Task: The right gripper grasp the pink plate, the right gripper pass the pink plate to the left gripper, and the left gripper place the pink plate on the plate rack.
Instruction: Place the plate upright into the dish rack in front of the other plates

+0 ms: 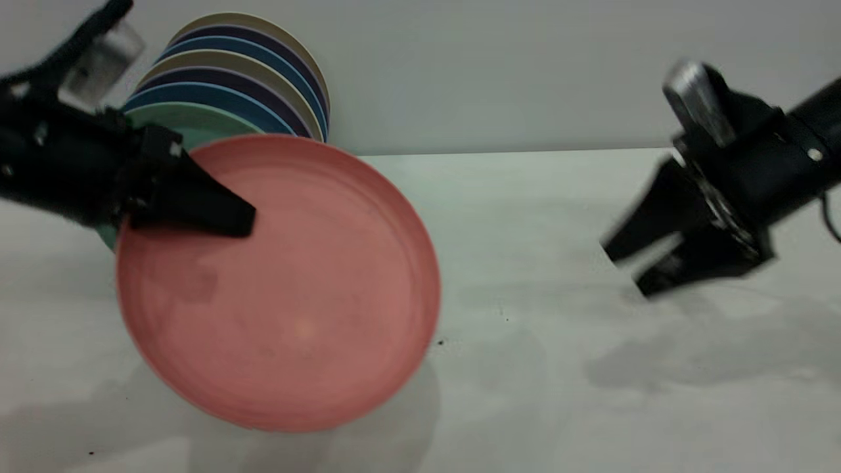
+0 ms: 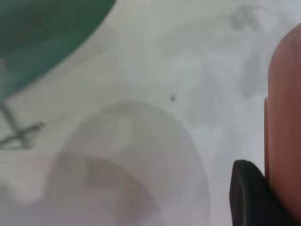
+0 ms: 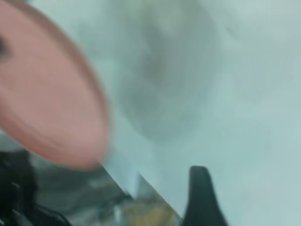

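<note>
- Left pincer [image 1: 223, 220] clamped on the pink plate [image 1: 289, 295]'s rim; far finger hidden behind it.
- Right pincer [image 1: 627, 266], well apart, gapes empty.
- I can just make out the rack's wires in the left wrist view.

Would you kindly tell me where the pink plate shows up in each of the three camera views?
Exterior view: the pink plate fills the left-centre, tilted, clamped at its upper left rim by the left gripper.
Left wrist view: only its rim, along the right edge.
Right wrist view: a blurred disc at the left.
Shared landmark: the white table, behind the plate in every view.
</note>
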Robot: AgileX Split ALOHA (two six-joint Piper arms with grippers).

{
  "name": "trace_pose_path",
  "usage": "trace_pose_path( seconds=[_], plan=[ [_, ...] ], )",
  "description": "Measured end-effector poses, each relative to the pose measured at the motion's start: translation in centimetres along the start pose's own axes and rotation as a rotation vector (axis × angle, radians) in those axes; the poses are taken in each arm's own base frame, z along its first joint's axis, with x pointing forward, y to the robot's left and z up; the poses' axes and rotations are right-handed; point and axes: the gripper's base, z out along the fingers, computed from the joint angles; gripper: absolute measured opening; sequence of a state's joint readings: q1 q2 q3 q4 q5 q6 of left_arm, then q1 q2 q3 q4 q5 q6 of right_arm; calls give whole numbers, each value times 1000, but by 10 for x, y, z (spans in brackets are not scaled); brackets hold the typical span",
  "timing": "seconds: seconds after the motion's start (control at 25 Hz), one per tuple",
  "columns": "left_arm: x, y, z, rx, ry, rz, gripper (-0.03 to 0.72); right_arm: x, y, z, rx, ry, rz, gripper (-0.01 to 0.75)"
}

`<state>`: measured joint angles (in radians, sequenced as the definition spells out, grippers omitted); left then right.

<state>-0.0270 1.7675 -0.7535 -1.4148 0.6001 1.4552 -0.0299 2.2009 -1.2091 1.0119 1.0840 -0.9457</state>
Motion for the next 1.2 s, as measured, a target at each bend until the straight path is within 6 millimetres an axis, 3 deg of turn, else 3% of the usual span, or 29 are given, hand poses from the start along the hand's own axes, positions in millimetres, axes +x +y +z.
trace_pose_path(
  seconds=[0.16,0.48,0.8,1.2],
  plan=[
    [-26,-6,-20,-62,16,187,124,9,-11,-1,131,100,49,396],
    [-69,-19,-58,-116,120,736,124,11,-13,-2,158,115,77,212],
    [-95,-25,-75,-129,160,1199,124,10,-14,-2,167,111,75,199],
    [-113,-19,-79,-307,102,1420,124,11,-14,-2,175,120,68,199]
  ],
)
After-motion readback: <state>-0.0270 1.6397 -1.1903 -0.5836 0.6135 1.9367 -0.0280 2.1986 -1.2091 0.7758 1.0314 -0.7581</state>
